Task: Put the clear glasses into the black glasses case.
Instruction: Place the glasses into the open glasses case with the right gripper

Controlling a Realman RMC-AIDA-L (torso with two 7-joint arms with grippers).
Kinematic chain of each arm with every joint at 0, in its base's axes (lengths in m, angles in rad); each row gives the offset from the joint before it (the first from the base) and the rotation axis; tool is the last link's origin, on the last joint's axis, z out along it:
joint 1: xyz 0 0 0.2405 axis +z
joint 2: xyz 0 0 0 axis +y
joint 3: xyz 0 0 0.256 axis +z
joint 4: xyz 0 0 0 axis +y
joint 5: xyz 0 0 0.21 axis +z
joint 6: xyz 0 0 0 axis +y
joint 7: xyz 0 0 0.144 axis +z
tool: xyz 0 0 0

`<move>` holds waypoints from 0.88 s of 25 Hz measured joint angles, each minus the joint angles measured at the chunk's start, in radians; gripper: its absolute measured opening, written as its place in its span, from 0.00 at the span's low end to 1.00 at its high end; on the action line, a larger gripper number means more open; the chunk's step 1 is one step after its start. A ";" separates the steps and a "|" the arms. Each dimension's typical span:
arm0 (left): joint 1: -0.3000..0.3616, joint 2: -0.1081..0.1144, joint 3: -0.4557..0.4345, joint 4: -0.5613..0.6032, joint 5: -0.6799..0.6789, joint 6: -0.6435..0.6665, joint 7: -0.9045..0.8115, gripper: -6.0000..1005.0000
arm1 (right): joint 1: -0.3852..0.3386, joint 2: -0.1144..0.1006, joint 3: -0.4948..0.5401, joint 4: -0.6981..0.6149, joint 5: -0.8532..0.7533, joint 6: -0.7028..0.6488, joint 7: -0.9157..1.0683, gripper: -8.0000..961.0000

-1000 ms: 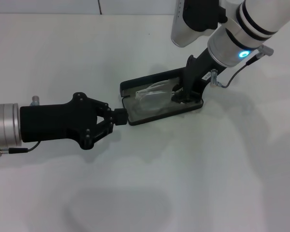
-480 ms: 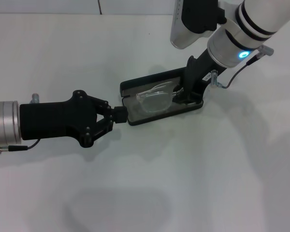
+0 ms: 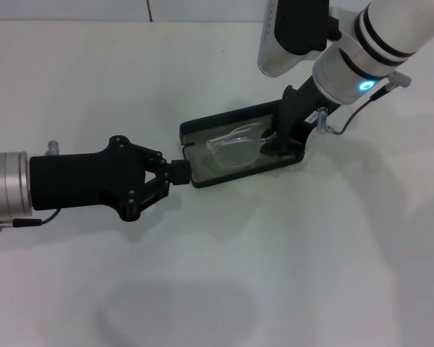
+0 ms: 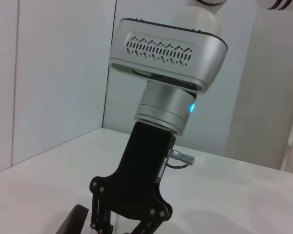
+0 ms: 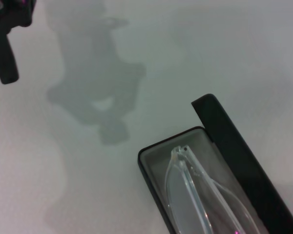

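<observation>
The black glasses case [image 3: 211,178] lies open in the middle of the white table, its lid [image 3: 215,124] folded back on the far side. The clear glasses [image 3: 235,147] lie lengthwise in its grey tray, as the right wrist view also shows of the glasses [image 5: 198,197] and the case [image 5: 234,141]. My right gripper [image 3: 273,143] reaches down into the case's right end, at the glasses' right tip. My left gripper [image 3: 179,173] is shut, its tip right at the case's left end and nothing between its fingers.
The case sits on a bare white table [image 3: 289,260]. A white wall runs along the far edge [image 3: 94,11]. The right arm's wrist [image 4: 163,105] fills the left wrist view.
The glasses have gone from tilted up to lying flatter in the case. My right gripper has barely moved. The left gripper has stayed put.
</observation>
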 joint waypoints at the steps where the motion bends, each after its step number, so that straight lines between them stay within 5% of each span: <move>1: 0.000 0.000 0.000 0.000 0.000 0.000 0.000 0.06 | -0.002 0.000 0.000 0.000 0.001 0.004 0.000 0.20; 22: 0.006 -0.005 0.000 0.000 0.002 0.005 -0.002 0.06 | -0.042 0.000 0.000 -0.038 0.010 0.030 -0.006 0.28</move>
